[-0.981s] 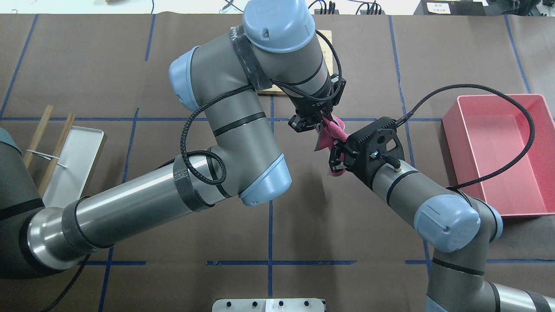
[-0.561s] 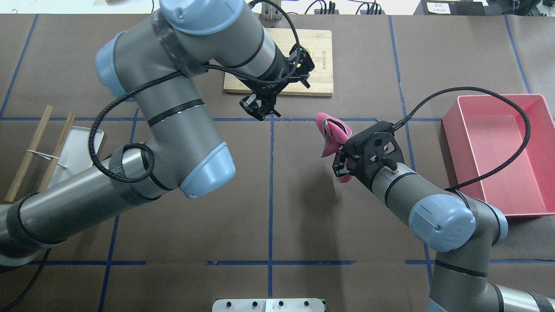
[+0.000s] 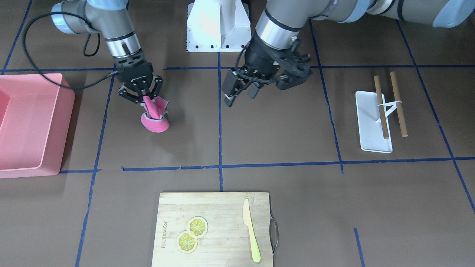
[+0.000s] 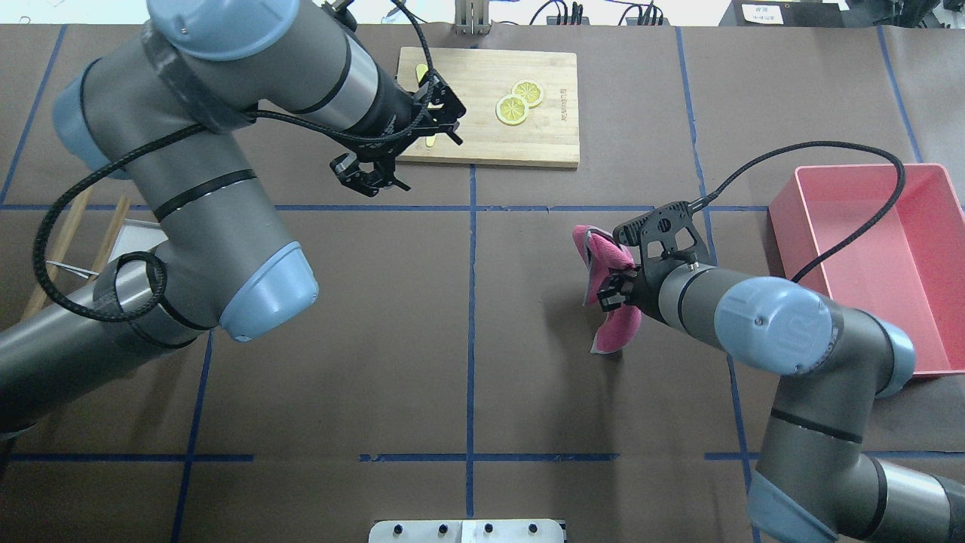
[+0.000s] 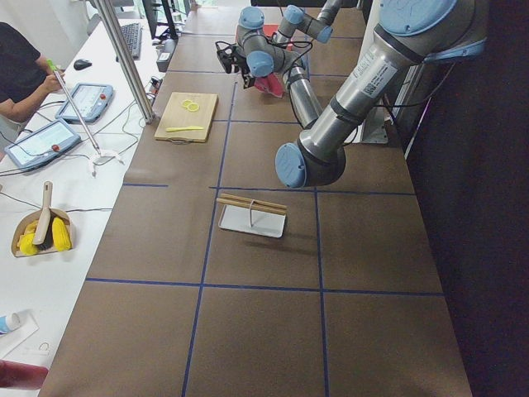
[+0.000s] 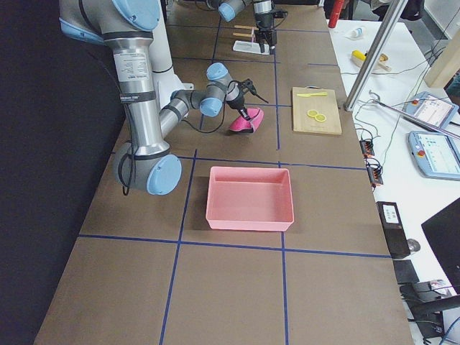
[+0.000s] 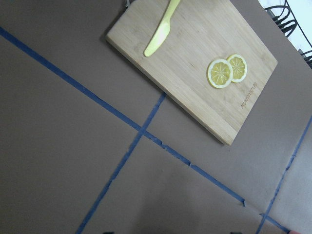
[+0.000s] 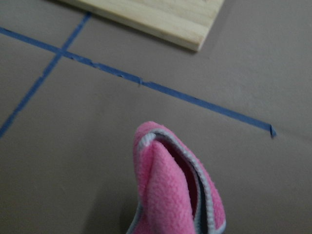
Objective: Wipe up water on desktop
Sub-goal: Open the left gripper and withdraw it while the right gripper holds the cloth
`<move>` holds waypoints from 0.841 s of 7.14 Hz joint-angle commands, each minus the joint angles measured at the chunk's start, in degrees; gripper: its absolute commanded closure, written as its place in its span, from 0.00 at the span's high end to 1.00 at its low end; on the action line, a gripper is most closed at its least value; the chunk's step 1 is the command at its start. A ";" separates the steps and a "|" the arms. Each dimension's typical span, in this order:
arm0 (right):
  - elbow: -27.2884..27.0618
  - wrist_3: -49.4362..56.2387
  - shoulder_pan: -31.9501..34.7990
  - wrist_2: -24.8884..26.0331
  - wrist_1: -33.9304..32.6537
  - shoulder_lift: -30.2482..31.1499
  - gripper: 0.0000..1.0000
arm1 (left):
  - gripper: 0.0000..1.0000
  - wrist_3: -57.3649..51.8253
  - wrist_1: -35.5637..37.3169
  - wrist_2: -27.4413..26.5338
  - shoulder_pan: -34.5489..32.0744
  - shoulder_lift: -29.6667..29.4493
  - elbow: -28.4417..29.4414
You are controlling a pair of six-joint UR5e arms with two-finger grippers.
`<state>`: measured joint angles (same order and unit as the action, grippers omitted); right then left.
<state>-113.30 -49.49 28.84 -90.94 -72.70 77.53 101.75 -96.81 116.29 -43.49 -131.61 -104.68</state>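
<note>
The dark-brown counter (image 4: 467, 362), gridded with blue tape, spreads under both arms. On the robot's side of the bamboo cutting board (image 4: 482, 143), off toward its right end, the right claw (image 3: 144, 98) is clamped on a folded pink cloth (image 3: 155, 125). The cloth's lower end hangs down to the counter, but I cannot tell whether it touches. The left claw (image 4: 366, 175) hovers empty, fingers spread, just off the board's near left corner. Two lemon slices (image 4: 513, 110) and a yellow knife (image 3: 251, 230) lie on the board.

You are in a robot lab.
Your bench (image 5: 91, 194) beside the blue-taped desktop (image 4: 528, 392) carries teach pendants (image 5: 41, 142), a keyboard (image 5: 132, 37) and loose cables (image 4: 562, 10); a left arm (image 4: 203, 211) and a right arm (image 4: 776, 324) reach over the desktop.
</note>
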 commanded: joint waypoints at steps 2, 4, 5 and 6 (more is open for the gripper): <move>4.46 -2.78 2.63 -13.52 -14.04 -5.33 0.00 | 0.83 -11.62 0.48 5.77 -6.94 8.97 -4.73; 13.68 -15.41 0.70 -18.83 -14.14 -16.30 0.00 | 0.83 -13.15 0.66 6.93 -10.63 13.02 -6.49; 16.77 -19.03 -0.18 -18.75 -13.62 -20.97 0.00 | 0.83 -16.03 0.83 6.93 -11.61 14.78 -7.20; 20.19 -22.89 -1.49 -18.57 -13.44 -25.97 0.00 | 0.83 -19.54 3.09 6.93 -12.23 16.02 -7.99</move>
<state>-97.26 -67.64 28.74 -109.38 -86.40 57.50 85.79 -95.43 123.15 -54.70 -117.39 -111.71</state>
